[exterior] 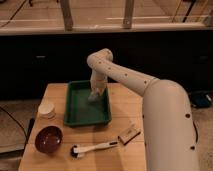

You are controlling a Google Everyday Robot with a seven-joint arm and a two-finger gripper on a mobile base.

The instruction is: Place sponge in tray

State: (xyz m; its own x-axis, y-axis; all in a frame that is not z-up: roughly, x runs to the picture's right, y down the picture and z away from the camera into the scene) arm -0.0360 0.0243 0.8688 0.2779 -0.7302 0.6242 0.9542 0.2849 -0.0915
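Gripper (95, 93) hangs low over the rectangular dark green plastic tray (80, 111); small pale grey-blue sponge block (94, 98) at its tip. Grip state: cannot tell.

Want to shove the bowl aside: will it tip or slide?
The bowl sits upright, low and wide, so it probably slides rather than tips. It looks empty, so likely light. The gripper hangs over the tray, apart from it.

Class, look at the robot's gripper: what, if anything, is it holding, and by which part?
It cannot be told. The gripper is over the green tray, with the pale sponge at its tip, but any hold is not visible.
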